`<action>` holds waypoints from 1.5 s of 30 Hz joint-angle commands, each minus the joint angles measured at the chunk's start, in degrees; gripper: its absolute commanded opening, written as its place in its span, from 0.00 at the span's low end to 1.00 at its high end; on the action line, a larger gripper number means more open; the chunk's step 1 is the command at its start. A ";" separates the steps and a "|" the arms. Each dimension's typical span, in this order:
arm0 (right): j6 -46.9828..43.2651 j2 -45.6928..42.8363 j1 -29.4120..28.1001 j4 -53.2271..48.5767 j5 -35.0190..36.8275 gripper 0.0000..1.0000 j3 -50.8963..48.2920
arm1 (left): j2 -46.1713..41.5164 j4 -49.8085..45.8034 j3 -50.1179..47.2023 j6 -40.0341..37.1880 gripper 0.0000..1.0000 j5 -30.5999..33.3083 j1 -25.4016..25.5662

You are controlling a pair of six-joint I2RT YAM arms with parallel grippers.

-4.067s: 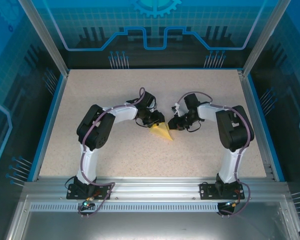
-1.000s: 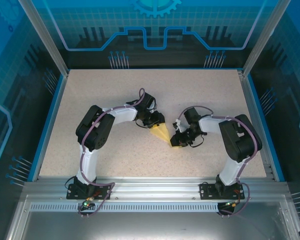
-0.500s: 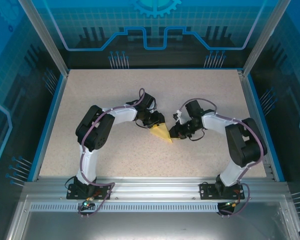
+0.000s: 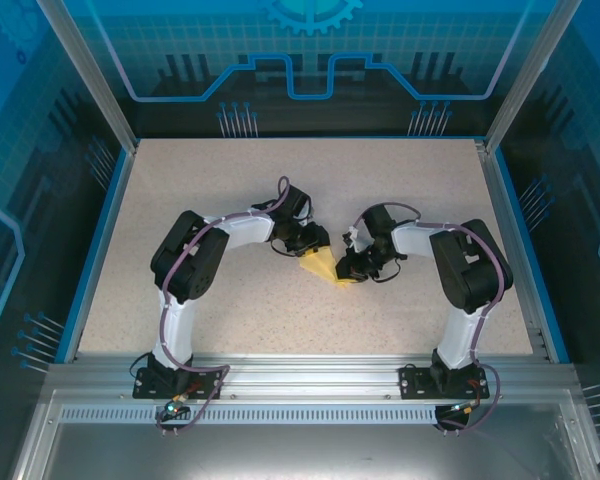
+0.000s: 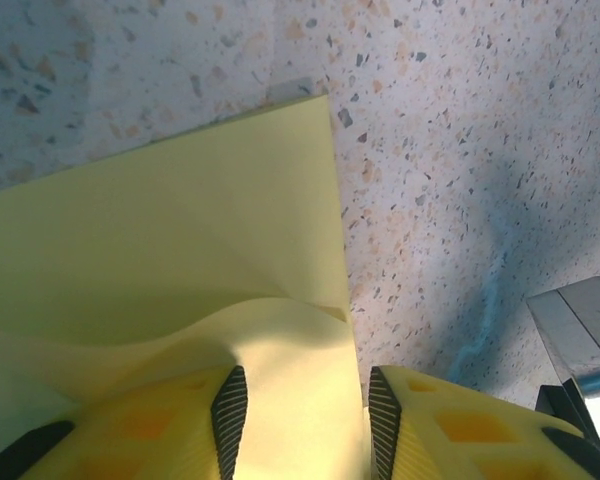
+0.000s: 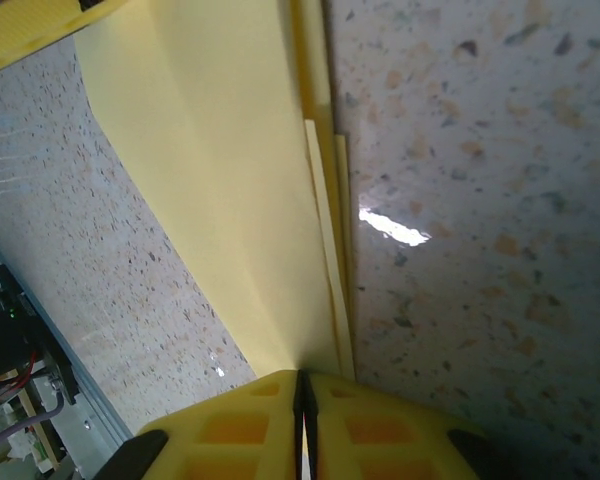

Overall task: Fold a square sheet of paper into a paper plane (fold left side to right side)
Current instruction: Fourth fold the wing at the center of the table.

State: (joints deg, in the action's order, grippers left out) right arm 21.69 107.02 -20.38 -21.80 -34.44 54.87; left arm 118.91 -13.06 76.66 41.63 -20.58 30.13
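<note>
- From above, the paper wedge (image 4: 323,267) lies mid-surface, between the left pincer (image 4: 314,247) and the right pincer (image 4: 346,270), both lowered to it.
- The left wrist view adds that the left pincer's pads (image 5: 230,410) stand apart, with a lifted flap of the paper running between them (not squeezed).
- The right wrist view adds that the right pincer's fingers (image 6: 250,430) meet, pinching the wedge's narrow tip; stacked fold edges run along one side.
- The surface (image 4: 410,190) is speckled beige with a blue edge. Blue translucent panels (image 4: 180,60) on aluminium posts (image 4: 88,75) wall it in.
</note>
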 commanded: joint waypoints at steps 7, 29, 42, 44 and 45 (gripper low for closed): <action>1.04 4.20 -0.62 -4.73 10.00 0.10 -1.97 | -11.22 -3.83 -3.63 -1.21 0.46 2.96 -0.26; 1.16 4.90 -0.71 -4.65 10.09 0.09 -1.61 | -7.54 6.29 -7.55 4.49 0.31 -4.29 5.69; 0.90 5.34 -0.89 -4.87 10.35 0.09 -1.43 | -4.10 8.21 -6.74 6.39 0.28 -4.98 6.34; 0.89 5.44 -0.89 -5.01 10.53 0.09 -1.43 | -3.48 7.81 -6.41 6.41 0.28 -4.73 6.39; 0.86 5.42 -0.95 -5.09 10.64 0.09 -1.48 | -3.15 7.53 -6.29 6.41 0.28 -4.48 6.36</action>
State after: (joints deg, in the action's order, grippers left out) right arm 22.11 107.70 -20.38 -22.98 -34.37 55.64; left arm 114.15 -5.48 68.42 46.92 -24.08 36.05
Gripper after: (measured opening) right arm 0.089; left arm 0.284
